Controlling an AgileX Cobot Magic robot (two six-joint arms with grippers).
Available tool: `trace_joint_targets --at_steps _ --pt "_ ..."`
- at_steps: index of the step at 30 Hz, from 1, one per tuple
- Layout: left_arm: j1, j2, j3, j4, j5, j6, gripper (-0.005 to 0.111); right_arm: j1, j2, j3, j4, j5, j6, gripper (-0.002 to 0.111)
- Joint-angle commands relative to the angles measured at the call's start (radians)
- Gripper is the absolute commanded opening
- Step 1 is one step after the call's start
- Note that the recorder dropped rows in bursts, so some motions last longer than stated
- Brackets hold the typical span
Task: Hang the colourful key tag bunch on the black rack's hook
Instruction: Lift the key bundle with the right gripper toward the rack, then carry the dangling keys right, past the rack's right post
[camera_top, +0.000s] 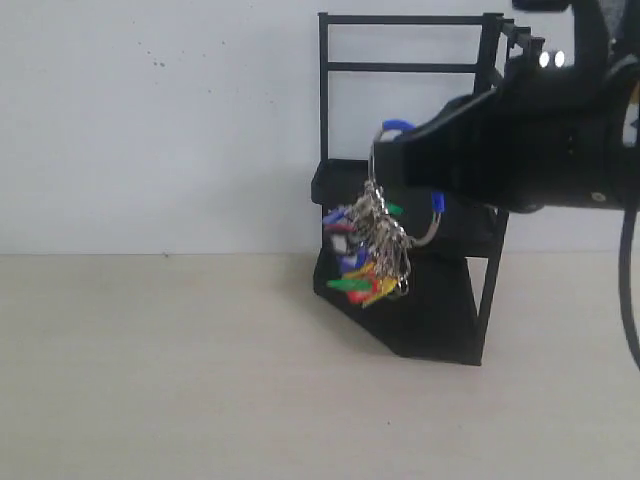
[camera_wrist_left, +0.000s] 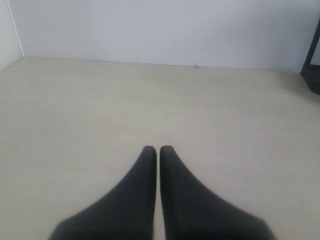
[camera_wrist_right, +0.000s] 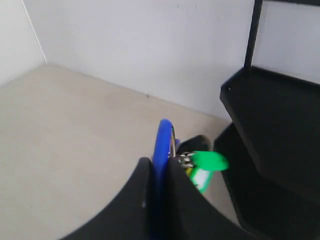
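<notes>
The colourful key tag bunch (camera_top: 370, 248) hangs in the air in front of the black rack (camera_top: 420, 310), held by its blue loop (camera_top: 397, 127). My right gripper (camera_top: 385, 160) is shut on that loop (camera_wrist_right: 163, 145), with green tags (camera_wrist_right: 209, 161) dangling beside its fingers. The rack's shelves (camera_wrist_right: 277, 120) stand close on the far side of the bunch. The rack's top rail lies above the gripper; the corner-post hook shows in part just above the arm. My left gripper (camera_wrist_left: 158, 150) is shut and holds nothing above bare table.
A pale wooden table (camera_top: 160, 370) runs to a white wall (camera_top: 150, 120). The rack's edge (camera_wrist_left: 312, 70) shows at the far right of the left wrist view. The right arm's black body (camera_top: 540, 140) covers the rack's upper right part.
</notes>
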Motion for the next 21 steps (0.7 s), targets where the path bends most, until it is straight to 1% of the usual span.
trace_joint_targets --at_steps 1,2,4,6,8,10,11,13,14,15,17,19,21 --pt "0.003 0.004 -0.002 -0.002 -0.011 0.0 0.004 -0.061 -0.053 -0.024 -0.022 0.003 0.026 0.0" --pt "0.003 0.004 -0.002 -0.002 -0.011 0.0 0.004 -0.073 -0.06 -0.024 -0.017 -0.024 0.073 0.0" --pt "0.003 0.004 -0.002 -0.002 -0.011 0.0 0.004 -0.049 -0.049 -0.024 -0.008 -0.024 0.106 0.0" --pt "0.003 0.004 -0.002 -0.002 -0.011 0.0 0.004 0.018 -0.019 -0.024 -0.008 0.04 0.039 0.0" --pt "0.003 0.004 -0.002 -0.002 -0.011 0.0 0.004 0.06 -0.01 -0.024 -0.008 0.113 -0.047 0.0" --pt "0.003 0.004 -0.002 -0.002 -0.011 0.0 0.004 0.057 -0.024 -0.024 -0.039 0.133 -0.054 0.0" --pt "0.003 0.004 -0.002 -0.002 -0.011 0.0 0.004 0.038 -0.037 -0.024 -0.063 0.121 -0.021 0.0" --pt "0.003 0.004 -0.002 -0.002 -0.011 0.0 0.004 -0.023 -0.058 -0.024 -0.082 0.052 0.106 0.0" --pt "0.003 0.004 -0.002 -0.002 -0.011 0.0 0.004 -0.041 -0.06 -0.024 -0.074 0.014 0.152 0.0" --pt "0.003 0.004 -0.002 -0.002 -0.011 0.0 0.004 -0.038 -0.058 -0.024 -0.063 -0.011 0.158 0.0" --pt "0.003 0.004 -0.002 -0.002 -0.011 0.0 0.004 -0.001 -0.047 -0.024 -0.061 0.001 0.089 0.0" --pt "0.003 0.004 -0.002 -0.002 -0.011 0.0 0.004 0.032 -0.044 -0.025 -0.061 0.078 -0.042 0.0" --pt "0.003 0.004 -0.002 -0.002 -0.011 0.0 0.004 0.008 -0.05 -0.039 -0.095 0.144 -0.027 0.0"
